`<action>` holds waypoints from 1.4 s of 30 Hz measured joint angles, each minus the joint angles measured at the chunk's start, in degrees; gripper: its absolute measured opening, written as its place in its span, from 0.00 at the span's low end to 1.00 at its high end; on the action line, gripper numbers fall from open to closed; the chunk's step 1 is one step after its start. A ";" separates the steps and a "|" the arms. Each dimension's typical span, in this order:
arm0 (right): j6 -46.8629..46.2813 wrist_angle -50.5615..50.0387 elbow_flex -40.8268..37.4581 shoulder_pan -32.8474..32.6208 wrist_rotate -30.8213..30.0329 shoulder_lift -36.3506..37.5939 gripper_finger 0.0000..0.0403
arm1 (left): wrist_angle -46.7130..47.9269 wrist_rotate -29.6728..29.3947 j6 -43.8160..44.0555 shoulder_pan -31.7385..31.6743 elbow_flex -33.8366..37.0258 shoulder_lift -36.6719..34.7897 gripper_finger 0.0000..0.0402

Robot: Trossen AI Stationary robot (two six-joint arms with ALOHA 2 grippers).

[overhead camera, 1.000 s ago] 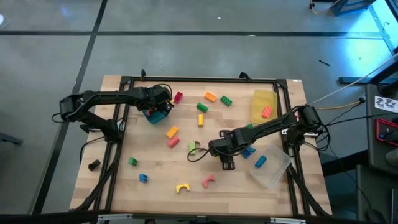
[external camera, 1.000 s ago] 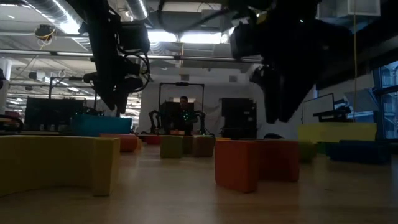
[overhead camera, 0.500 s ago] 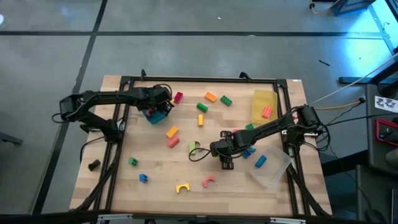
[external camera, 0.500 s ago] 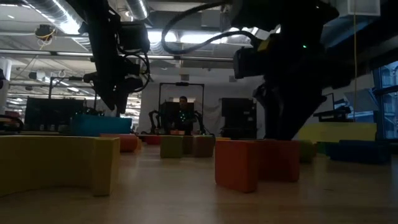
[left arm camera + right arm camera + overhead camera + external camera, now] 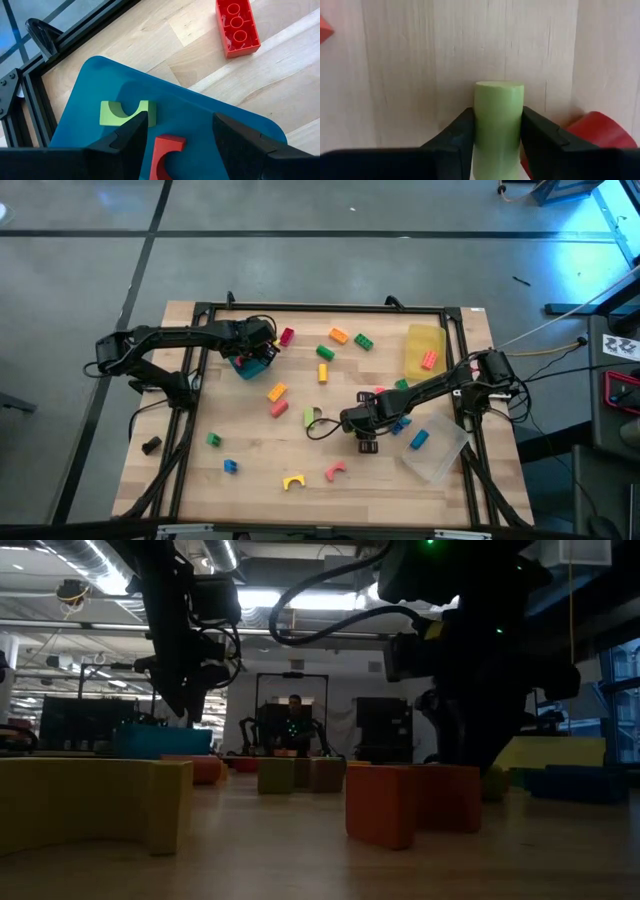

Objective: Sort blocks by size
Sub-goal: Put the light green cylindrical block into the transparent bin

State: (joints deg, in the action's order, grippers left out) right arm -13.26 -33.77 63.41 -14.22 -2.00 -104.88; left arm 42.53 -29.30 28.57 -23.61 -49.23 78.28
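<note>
Near the middle of the table (image 5: pixel 250 480), a little to the right, we see the right gripper (image 5: pixel 362 432) low over the wood with its fingers (image 5: pixel 451 136) pressed against both sides of a light green cylinder (image 5: pixel 497 125); the cylinder fills the gap between them, so it is clamped. A red piece (image 5: pixel 595 131) lies just beside that grip, and another red edge shows at the far side of the same wrist view.

Over the teal tray (image 5: pixel 210 125) at the far left of the table we find the left gripper (image 5: pixel 177 137), its fingers spread apart and holding nothing. In the tray lie a green arch (image 5: pixel 127 112) and a red arch (image 5: pixel 165 155), close to each other. A red brick (image 5: pixel 237 27) rests on the wood just outside the tray.

The other blocks are scattered across the table: orange (image 5: pixel 338 335) and green (image 5: pixel 363 341) bricks at the far side, a yellow arch (image 5: pixel 293 482) and a pink arch (image 5: pixel 335 471) at the near edge, a blue piece (image 5: pixel 418 440) on the clear tray (image 5: pixel 440 462) at the right. The yellow tray (image 5: pixel 422 340) at the far right holds an orange brick (image 5: pixel 430 360).
</note>
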 joint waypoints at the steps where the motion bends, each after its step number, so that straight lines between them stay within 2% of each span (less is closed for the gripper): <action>1: 0.01 -0.49 0.21 0.00 0.02 0.00 0.33 | -0.01 0.00 -0.01 0.01 0.00 0.00 0.51; 5: 0.04 -7.82 4.05 0.00 0.05 -0.02 0.33 | -0.01 0.00 -0.01 -0.01 0.00 0.00 0.51; 12: 0.09 -28.80 14.68 -1.36 0.17 -0.02 0.34 | 0.01 0.00 0.01 -0.01 0.00 0.00 0.51; 17: -2.25 -37.14 16.54 -4.57 0.52 0.54 0.33 | -0.01 0.00 0.01 0.01 0.00 0.00 0.51; 24: -7.46 -47.12 16.33 -10.30 0.48 1.66 0.33 | -0.01 0.00 0.02 0.01 0.00 0.00 0.51; 28: -12.80 -49.89 13.67 -14.22 1.14 4.45 0.33 | -0.10 -0.02 0.19 0.01 0.00 0.00 0.51; 33: -21.71 -50.01 8.70 -19.60 3.52 6.40 0.35 | -0.23 0.10 0.08 0.00 -0.02 0.00 0.51; 42: -24.35 -48.87 2.18 -25.72 3.69 6.38 0.45 | -0.37 0.17 0.01 0.01 -0.02 0.00 0.51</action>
State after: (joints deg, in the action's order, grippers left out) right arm -37.60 -82.63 65.60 -39.94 1.69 -98.50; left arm 42.17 -29.12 28.58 -23.59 -49.25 78.28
